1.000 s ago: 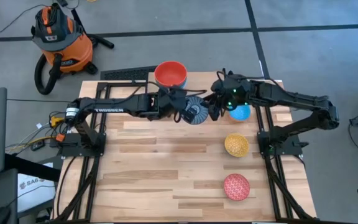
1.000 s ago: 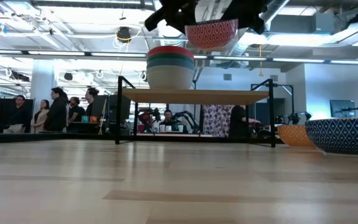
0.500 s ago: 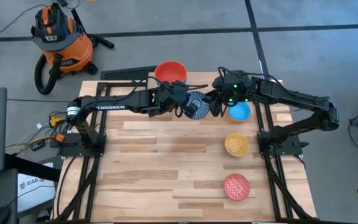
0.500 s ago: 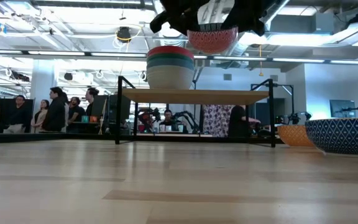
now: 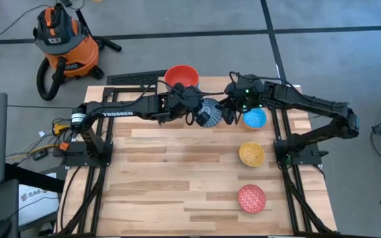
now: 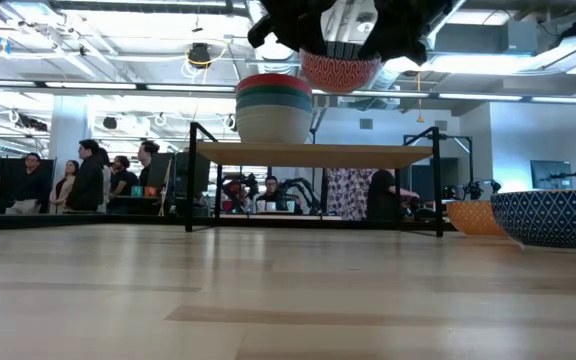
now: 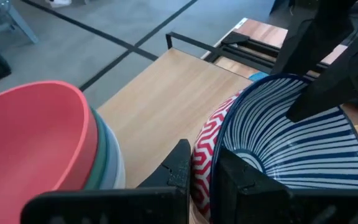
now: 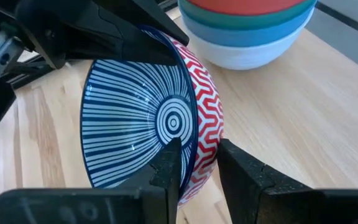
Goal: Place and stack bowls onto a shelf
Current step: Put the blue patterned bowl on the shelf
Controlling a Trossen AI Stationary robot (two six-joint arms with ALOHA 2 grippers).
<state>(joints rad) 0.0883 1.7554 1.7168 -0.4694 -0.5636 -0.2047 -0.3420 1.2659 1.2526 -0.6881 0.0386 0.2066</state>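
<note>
Two grippers meet on one bowl, up in the air above the shelf (image 6: 313, 155). The blue radial bowl (image 5: 209, 114), striped blue and white inside with a red zigzag outside, hangs tilted between them. The left gripper (image 7: 199, 168) pinches its rim, one finger inside and one on the red patterned wall. The right gripper (image 8: 197, 163) straddles the opposite rim the same way, one finger in the bowl and one outside, both close against the wall.

Just beside it on the shelf's wood top stands the stack of bowls (image 6: 273, 105): red on top, teal green under it, a pale blue one below that and a white one at the base. In the low view the held bowl sits higher than the stack and to its right, clear of the plank.

Three more bowls wait on the slatted table (image 5: 177, 172) by the right arm: a blue bowl (image 5: 254, 119) nearest the shelf, then the yellow speckled bowl (image 5: 251, 154), then the pink-red speckled bowl (image 5: 251, 198), well apart from each other in a row.
</note>
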